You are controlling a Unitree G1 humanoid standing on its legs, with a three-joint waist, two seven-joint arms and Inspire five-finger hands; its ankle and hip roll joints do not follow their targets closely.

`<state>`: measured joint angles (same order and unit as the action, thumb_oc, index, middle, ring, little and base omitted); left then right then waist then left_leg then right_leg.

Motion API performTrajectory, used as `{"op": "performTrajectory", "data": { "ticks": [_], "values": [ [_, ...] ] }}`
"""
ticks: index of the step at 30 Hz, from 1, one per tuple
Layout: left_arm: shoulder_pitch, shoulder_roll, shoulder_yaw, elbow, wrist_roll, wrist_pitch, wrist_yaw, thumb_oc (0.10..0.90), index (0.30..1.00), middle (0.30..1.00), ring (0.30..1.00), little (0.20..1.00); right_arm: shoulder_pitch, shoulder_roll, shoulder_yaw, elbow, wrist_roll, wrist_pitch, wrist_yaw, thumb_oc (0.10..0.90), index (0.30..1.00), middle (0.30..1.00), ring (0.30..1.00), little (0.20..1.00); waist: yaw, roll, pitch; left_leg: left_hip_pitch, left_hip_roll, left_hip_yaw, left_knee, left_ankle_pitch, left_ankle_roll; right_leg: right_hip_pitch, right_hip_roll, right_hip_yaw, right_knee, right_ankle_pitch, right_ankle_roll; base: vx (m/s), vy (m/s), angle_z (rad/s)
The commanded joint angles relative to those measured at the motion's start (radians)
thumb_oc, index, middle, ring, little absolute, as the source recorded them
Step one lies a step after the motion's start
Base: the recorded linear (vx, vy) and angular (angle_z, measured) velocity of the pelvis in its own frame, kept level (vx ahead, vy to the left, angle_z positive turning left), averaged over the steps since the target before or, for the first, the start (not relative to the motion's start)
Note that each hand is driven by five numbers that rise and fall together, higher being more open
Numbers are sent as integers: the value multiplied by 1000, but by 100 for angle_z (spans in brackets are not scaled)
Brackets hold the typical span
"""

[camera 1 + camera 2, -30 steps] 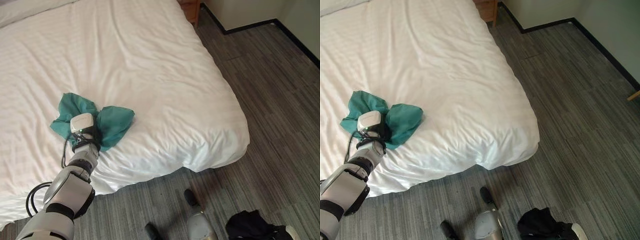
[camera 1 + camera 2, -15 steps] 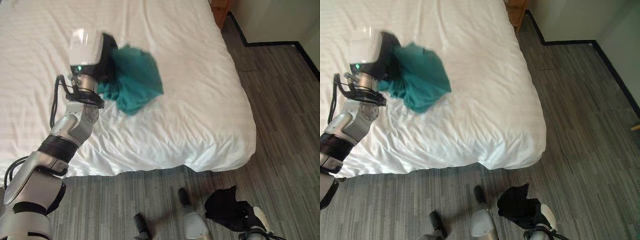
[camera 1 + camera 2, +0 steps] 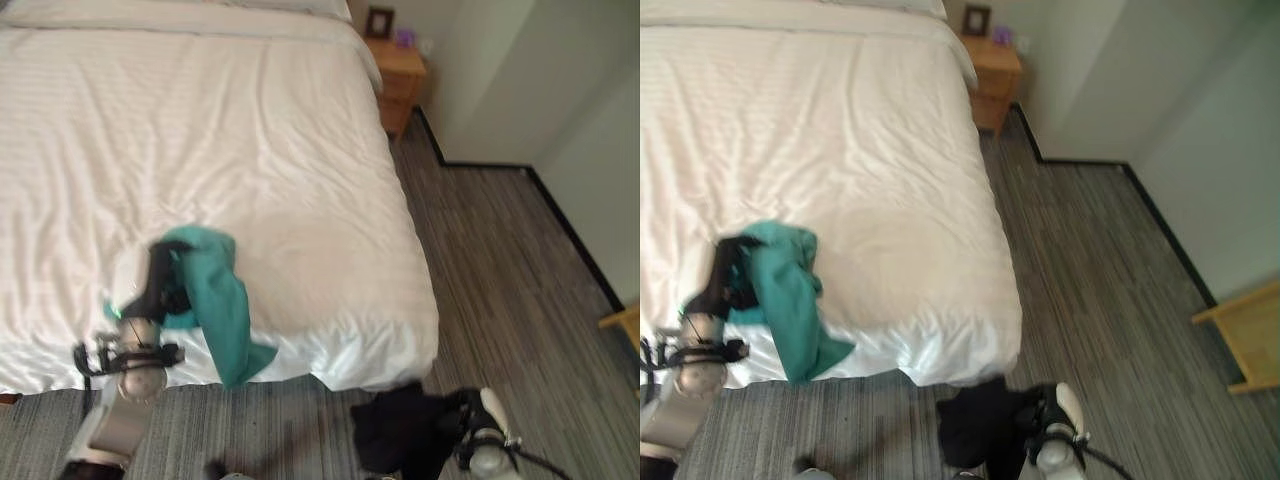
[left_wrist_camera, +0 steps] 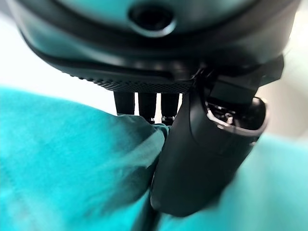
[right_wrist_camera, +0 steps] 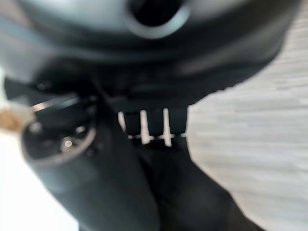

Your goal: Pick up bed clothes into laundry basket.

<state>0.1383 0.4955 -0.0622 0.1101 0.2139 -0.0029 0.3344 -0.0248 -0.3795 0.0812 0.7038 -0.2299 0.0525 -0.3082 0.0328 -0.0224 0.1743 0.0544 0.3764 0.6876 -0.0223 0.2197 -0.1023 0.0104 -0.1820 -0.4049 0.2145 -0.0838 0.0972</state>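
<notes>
My left hand (image 3: 150, 285) curled round teal garment (image 3: 222, 315), thumb (image 4: 207, 149) and fingers (image 4: 147, 103) pinching soft folds; cloth lifted, limp tail hanging past bed's near edge. My right hand (image 3: 1045, 425) low over floor, fingers (image 5: 151, 120) and thumb closed on black garment (image 3: 975, 420), crumpled, matte. White duvet (image 3: 250, 150) smooth, faintly striped, rumpled at near corner. Grey plank-pattern floor (image 3: 500, 280) open to right of bed. Wooden nightstand (image 3: 395, 75) by wall at bed's far corner.
</notes>
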Motion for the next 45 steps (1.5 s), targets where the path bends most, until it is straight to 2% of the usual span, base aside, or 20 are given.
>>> {"op": "performTrajectory", "data": {
  "ticks": [1, 4, 5, 6, 9, 13, 14, 15, 18, 21, 27, 29, 30, 31, 33, 35, 36, 41, 43, 45],
  "values": [
    [-91, -44, -27, -94, -13, -91, -10, 400, 300, 300, 300, 300, 41, -60, 19, -165, -65, -34, -37, 400, 300, 300, 300, 300, -24, 10, -3, -192, 117, -25, 6, 104, -116, 257, -53, 34, -154, -149, 91, -228, -211, -135],
    [-115, -76, -71, -79, -22, -96, -1, 400, 300, 300, 300, 300, 100, -133, -30, -329, -43, -65, 7, 400, 300, 300, 300, 300, -52, 22, 55, -191, 135, -133, 70, 98, -117, 211, 1, 94, -144, -149, 48, -318, -226, -98],
    [-168, -84, -121, -99, -9, -104, -4, 400, 300, 300, 300, 300, 124, -180, -47, -447, -65, -91, -30, 400, 300, 300, 300, 300, -70, 17, 79, -188, 67, -281, 136, 49, -100, 178, 21, 162, -147, -131, 22, -305, -188, -64],
    [-173, -85, -122, -96, -9, -105, -3, 400, 300, 300, 300, 300, 124, -180, -49, -449, -66, -89, -29, 400, 300, 300, 300, 300, -69, 21, 80, -194, 71, -283, 142, 47, -97, 175, 24, 162, -149, -126, 22, -295, -225, -97],
    [-310, -112, -257, -112, 21, -110, 5, 400, 300, 300, 300, 300, 162, -207, -54, -475, -34, -135, -27, 400, 300, 300, 300, 300, -126, 4, 89, -160, -16, -478, 337, -72, -58, 131, 28, 246, -166, -85, -6, -249, -137, -121],
    [-456, -165, -385, -98, -32, -113, 1, 400, 300, 300, 300, 300, 84, -207, -1, -385, -30, -124, -45, 400, 300, 300, 300, 300, -157, -15, 81, -172, -208, -669, 598, -194, -12, 99, 57, 348, -210, -25, -25, -118, -143, -97],
    [-457, -165, -386, -98, -32, -113, 1, 400, 300, 300, 300, 300, 83, -207, -1, -385, -30, -124, -45, 400, 300, 300, 300, 300, -157, -15, 79, -174, -208, -669, 598, -193, -12, 98, 56, 347, -210, -24, -24, 1, -115, -98],
    [-495, -208, -446, -110, -97, -129, -20, 400, 300, 300, 300, 300, 67, -209, 15, -355, -38, -111, -54, 400, 300, 300, 300, 300, -160, -25, 87, -205, -302, -704, 691, -240, 10, 98, 73, 413, -223, -1, -30, 41, -51, -105],
    [-535, -257, -510, -86, -171, -139, -55, 400, 300, 300, 300, 300, 50, -211, 23, -319, -32, -97, -57, 400, 300, 300, 300, 300, -160, -20, 92, -226, -336, -690, 667, -274, 21, 111, 85, 454, -242, 1, -25, 102, 2, -160],
    [-594, -323, -592, -9, -288, -136, -110, 400, 300, 300, 300, 300, 24, -221, 27, -269, -3, -80, -58, 400, 300, 300, 300, 300, -159, -7, 95, -262, -344, -639, 470, -305, 44, 130, 92, 485, -266, -14, -14, 227, 81, -96],
    [-629, -298, -549, -49, -90, -114, 25, 400, 300, 300, 300, 300, 29, -222, 38, -260, -1, -114, -93, 400, 300, 300, 300, 300, -108, 56, 93, -243, -386, -665, 36, -142, 59, 199, 167, 568, -263, -81, -13, 319, 65, -75],
    [-628, -298, -550, -49, -89, -114, 26, 400, 300, 300, 300, 300, 30, -222, 38, -260, -1, -114, -93, 400, 300, 300, 300, 300, -106, 55, 94, -235, -387, -663, 26, -136, 59, 200, 166, 569, -260, -84, -13, 279, 29, -67],
    [-596, -250, -517, -10, 2, -71, 65, 400, 300, 300, 300, 300, 53, -210, 27, -254, -5, -121, -117, 400, 300, 300, 300, 300, -98, 44, 67, -186, -389, -655, 1, -141, 85, 161, 176, 532, -73, -104, 13, 384, 0, -66],
    [-596, -250, -516, -10, 3, -71, 65, 400, 300, 300, 300, 300, 53, -210, 28, -254, -5, -121, -117, 400, 300, 300, 300, 300, -96, 42, 66, -184, -390, -652, -4, -139, 85, 154, 176, 535, -61, -110, 14, 478, -30, -57],
    [-553, -194, -464, 19, 44, -33, 92, 400, 300, 300, 300, 300, 44, -212, 23, -289, -20, -112, -119, 400, 300, 300, 300, 300, -112, 41, 92, -102, -375, -647, -40, -152, 100, 4, 177, 501, 212, 2, 114, 228, -35, -40],
    [-481, -152, -406, 39, 66, -15, 106, 400, 300, 300, 300, 300, 46, -222, -2, -374, -30, -107, -117, 400, 300, 300, 300, 300, -135, 69, 117, -59, -334, -629, -65, -167, 99, -154, 186, 452, 453, 33, 156, 227, 27, -31],
    [-419, -123, -344, 72, 86, -4, 108, 400, 300, 300, 300, 300, 45, -219, -29, -425, -40, -111, -113, 400, 300, 300, 300, 300, -136, 80, 122, -34, -313, -603, -65, -186, 94, -209, 118, 376, 468, 36, 141, 269, -23, -30],
    [-322, -97, -239, 100, 89, 7, 117, 400, 300, 300, 300, 300, 44, -205, -54, -504, -54, -117, -101, 400, 300, 300, 300, 300, -164, 67, 104, 15, -318, -600, -65, -256, 82, -266, 103, 312, 234, -13, 73, 348, -142, -18],
    [-285, -101, -196, 114, 89, 12, 117, 400, 300, 300, 300, 300, 52, -193, -46, -528, -59, -115, -94, 400, 300, 300, 300, 300, -189, 41, 91, 73, -333, -617, -65, -322, 63, -288, 98, 320, -62, 50, 64, 538, -314, -3],
    [-279, -107, -188, 114, 79, 9, 115, 400, 300, 300, 300, 300, 56, -185, -43, -541, -62, -110, -90, 400, 300, 300, 300, 300, -201, 46, 91, 95, -322, -626, -65, -345, 51, -284, 95, 316, -154, 87, 74, 334, -196, 22]
  ]
}}
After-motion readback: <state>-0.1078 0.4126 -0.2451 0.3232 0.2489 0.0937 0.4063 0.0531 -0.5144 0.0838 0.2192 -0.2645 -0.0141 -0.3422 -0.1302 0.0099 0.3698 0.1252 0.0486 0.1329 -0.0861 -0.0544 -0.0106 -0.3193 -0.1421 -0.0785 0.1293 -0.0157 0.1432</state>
